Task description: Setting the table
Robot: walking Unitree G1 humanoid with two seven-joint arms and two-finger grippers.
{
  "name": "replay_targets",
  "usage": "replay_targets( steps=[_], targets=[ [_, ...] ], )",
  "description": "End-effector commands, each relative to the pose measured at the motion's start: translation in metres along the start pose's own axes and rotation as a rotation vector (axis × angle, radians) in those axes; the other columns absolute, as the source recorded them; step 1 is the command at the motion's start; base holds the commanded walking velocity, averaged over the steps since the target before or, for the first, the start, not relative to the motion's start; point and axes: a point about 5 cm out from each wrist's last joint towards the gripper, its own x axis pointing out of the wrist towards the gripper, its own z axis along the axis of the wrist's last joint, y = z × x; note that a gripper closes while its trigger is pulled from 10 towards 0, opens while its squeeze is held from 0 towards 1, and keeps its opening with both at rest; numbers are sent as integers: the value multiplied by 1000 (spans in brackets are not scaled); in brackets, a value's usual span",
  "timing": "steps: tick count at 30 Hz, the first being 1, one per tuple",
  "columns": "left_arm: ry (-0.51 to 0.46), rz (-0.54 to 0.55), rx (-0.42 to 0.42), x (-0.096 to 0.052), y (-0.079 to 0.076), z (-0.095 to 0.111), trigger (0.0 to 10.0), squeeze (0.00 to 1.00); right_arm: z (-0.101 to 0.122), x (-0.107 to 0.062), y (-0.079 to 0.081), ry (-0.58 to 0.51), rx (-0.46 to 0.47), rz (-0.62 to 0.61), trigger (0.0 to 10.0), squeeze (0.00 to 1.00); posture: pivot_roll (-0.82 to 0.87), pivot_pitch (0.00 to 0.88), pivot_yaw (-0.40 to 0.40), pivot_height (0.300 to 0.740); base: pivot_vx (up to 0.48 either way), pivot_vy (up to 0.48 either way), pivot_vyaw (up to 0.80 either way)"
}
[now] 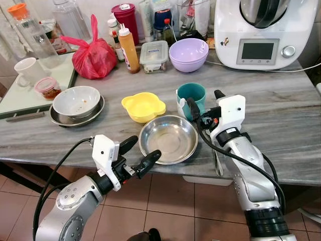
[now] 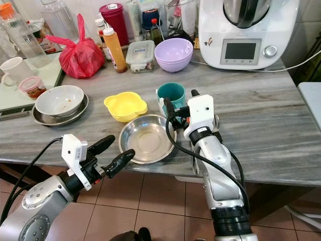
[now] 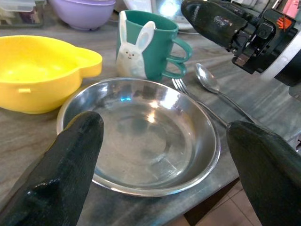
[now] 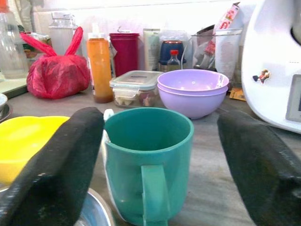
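Note:
A shallow steel dish (image 1: 169, 139) lies near the front edge of the grey counter (image 1: 281, 120). Behind it stand a teal mug with a rabbit face (image 1: 192, 95) and a yellow bowl (image 1: 143, 106). A spoon (image 3: 207, 77) and a fork (image 3: 188, 94) lie just right of the dish. My left gripper (image 1: 141, 153) is open, level with the counter's edge, at the dish's front left rim. My right gripper (image 1: 204, 102) is open close behind the mug's handle, with the mug (image 4: 148, 155) ahead between its fingers, not touched.
A white bowl on a steel plate (image 1: 76, 100) sits at the left. Along the back stand a red bag (image 1: 94, 57), an orange sauce bottle (image 1: 129, 49), a lidded container (image 1: 154, 54), stacked purple bowls (image 1: 189, 53) and a white kitchen machine (image 1: 266, 32).

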Motion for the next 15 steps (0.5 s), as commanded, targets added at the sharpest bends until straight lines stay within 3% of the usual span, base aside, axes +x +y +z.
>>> replay_targets(
  steps=[1,10,15],
  targets=[
    [4,-2,13,-3,2,3,10000,0,6,-3,7,-15,-1,20,10000,1000,-97,100,172,740,0,0,0],
    [-34,84,36,-3,13,7,10000,0,10,-13,7,-4,7,-22,10000,1000,-105,95,171,740,0,0,0],
    [-33,234,125,-1,26,12,10000,0,11,-15,10,1,0,-16,10000,1000,-105,93,169,740,0,0,0]
  ],
)
